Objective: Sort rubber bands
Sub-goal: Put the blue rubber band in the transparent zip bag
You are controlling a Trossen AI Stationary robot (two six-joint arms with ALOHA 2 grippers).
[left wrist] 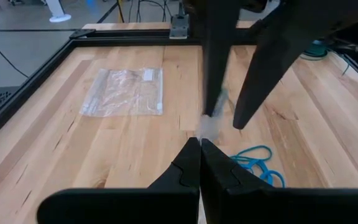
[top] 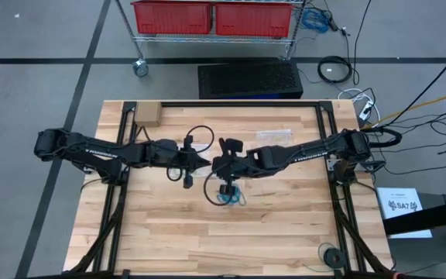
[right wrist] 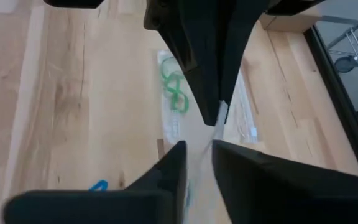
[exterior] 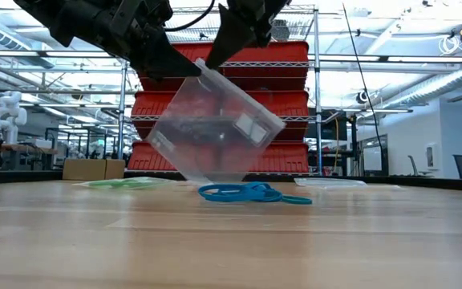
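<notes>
A clear flat plastic bag (exterior: 215, 128) hangs tilted above the table's middle, its lowest corner just over the wood. My left gripper (left wrist: 200, 144) is shut on its top corner. My right gripper (right wrist: 197, 149) faces it from the right, slightly open, with one finger on each side of the same top edge; I cannot tell whether it touches. A bunch of bright blue rubber bands (exterior: 251, 193) lies on the table under the bag (top: 231, 198). Green rubber bands (right wrist: 176, 93) lie on or inside another clear bag (exterior: 123, 183) on the table's left part. My left gripper pinches the hanging bag's upper corner (exterior: 197, 67) between its two shut fingers. The fingers come slanting down from the table's left. The bag hangs below them, tilted and lifted clear of the table.
A third clear bag (left wrist: 126, 92) lies flat toward the far edge. A cardboard box (top: 147, 115) sits at the far left corner and a black roll (top: 331, 256) at the near right. Black frame rails (top: 327, 116) border the table. Bare wood shows on the near half.
</notes>
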